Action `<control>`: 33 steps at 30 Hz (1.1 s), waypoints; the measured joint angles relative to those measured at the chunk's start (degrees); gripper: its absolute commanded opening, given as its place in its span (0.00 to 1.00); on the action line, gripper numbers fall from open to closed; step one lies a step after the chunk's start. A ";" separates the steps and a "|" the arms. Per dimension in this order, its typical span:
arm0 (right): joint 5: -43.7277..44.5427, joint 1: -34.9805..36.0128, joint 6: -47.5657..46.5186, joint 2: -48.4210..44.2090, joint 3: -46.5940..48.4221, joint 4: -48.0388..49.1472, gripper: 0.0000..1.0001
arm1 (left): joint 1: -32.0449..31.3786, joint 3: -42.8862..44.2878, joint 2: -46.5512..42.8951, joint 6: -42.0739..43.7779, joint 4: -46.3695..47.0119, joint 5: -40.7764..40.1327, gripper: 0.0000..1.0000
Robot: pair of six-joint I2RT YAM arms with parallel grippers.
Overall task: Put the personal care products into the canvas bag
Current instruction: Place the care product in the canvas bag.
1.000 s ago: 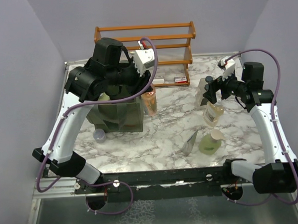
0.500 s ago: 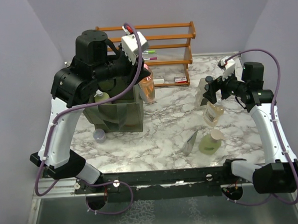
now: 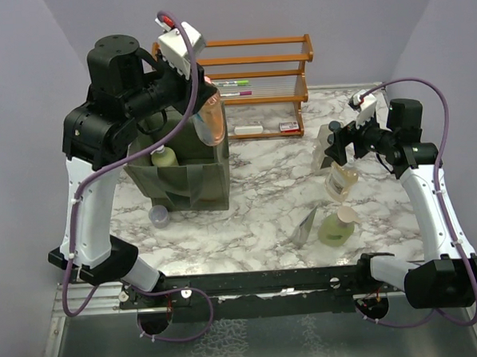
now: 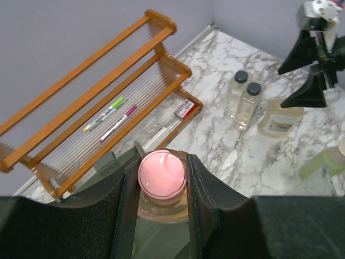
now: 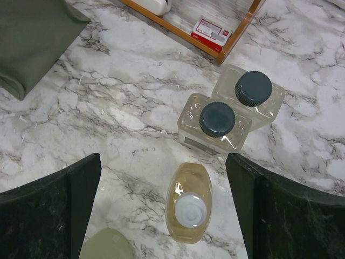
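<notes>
Gripping the orange bottle on either side just below its pink cap, the left pincer was clenched on it and held it upright, lifted off the bench. From above, the bottle hung over the 2 o'clock corner of the canvas bag; whether it touched the rim could not be told. The bag stood open-mouthed toward 9 o'clock on the bench, and a pale green bottle stood inside it.

The right pincer was released, jaws spread wide and holding nothing, toward 3 o'clock on the bench. It hovered over the amber pump bottle, which stood on the marble between the two fingers in the wrist view. Two clear bottles with black caps stood touching each other just at 12 o'clock of the amber one. The green pump bottle stood just at 6 o'clock of the amber one, with the grey pouch beside it at its 9 o'clock.

A wooden rack ran along the 12 o'clock edge, with green and pink pens lying on a middle shelf and a small red and white box on its bottom shelf. A lavender cup sat on the bench near the bag's 7 o'clock corner.
</notes>
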 measured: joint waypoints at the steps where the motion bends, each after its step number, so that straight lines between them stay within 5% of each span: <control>1: 0.00 0.00 0.00 0.00 0.00 0.00 0.99 | 0.52 0.00 -0.02 -0.22 0.07 -0.63 0.00; 13: -0.04 0.00 0.02 0.00 -0.61 0.07 0.99 | 8.59 -7.82 -1.51 -0.94 2.34 -10.08 0.00; 33: -1.22 0.00 0.02 0.02 -1.86 0.50 0.99 | 10.19 -41.35 -9.53 -4.76 19.23 -11.82 0.00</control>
